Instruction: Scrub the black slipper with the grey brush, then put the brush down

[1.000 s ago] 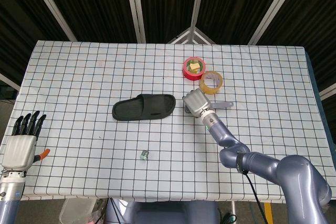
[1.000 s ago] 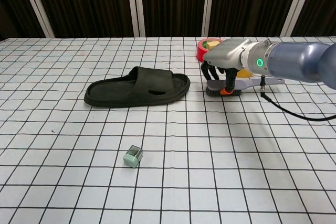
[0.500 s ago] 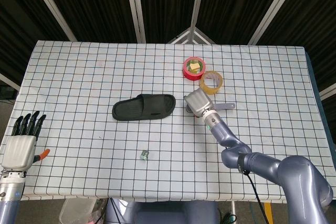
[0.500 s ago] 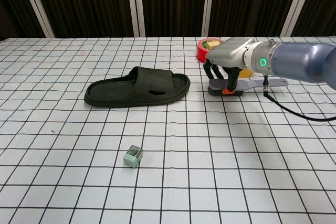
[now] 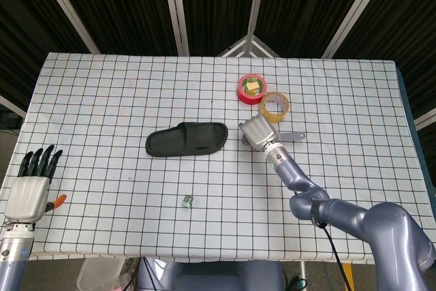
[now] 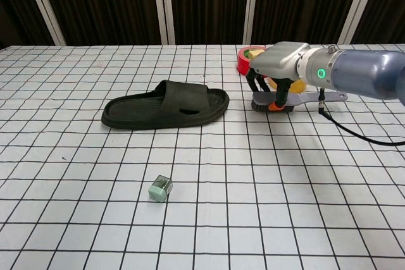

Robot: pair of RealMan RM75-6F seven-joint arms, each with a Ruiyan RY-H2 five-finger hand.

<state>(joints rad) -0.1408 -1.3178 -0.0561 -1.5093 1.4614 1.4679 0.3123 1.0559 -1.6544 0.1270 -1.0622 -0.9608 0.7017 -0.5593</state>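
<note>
The black slipper (image 5: 186,140) (image 6: 166,105) lies flat in the middle of the checked table, toe end pointing right. Just right of it my right hand (image 5: 257,132) (image 6: 281,67) grips the head end of the grey brush (image 5: 293,136) (image 6: 307,98), fingers curled down around it. The brush's dark bristles face down, and its handle sticks out to the right. The brush seems slightly off the cloth, a short gap from the slipper's toe. My left hand (image 5: 30,189) hangs at the table's front left corner, fingers straight and apart, holding nothing.
A red tape roll (image 5: 250,88) (image 6: 243,59) and a tan tape roll (image 5: 275,105) sit just behind the right hand. A small green cube (image 5: 187,201) (image 6: 161,189) lies in front of the slipper. A black cable (image 6: 354,134) trails from the right wrist.
The right hand has shifted a little right and up with the brush in its grip. The left hand has hardly moved. The slipper has not moved.
</note>
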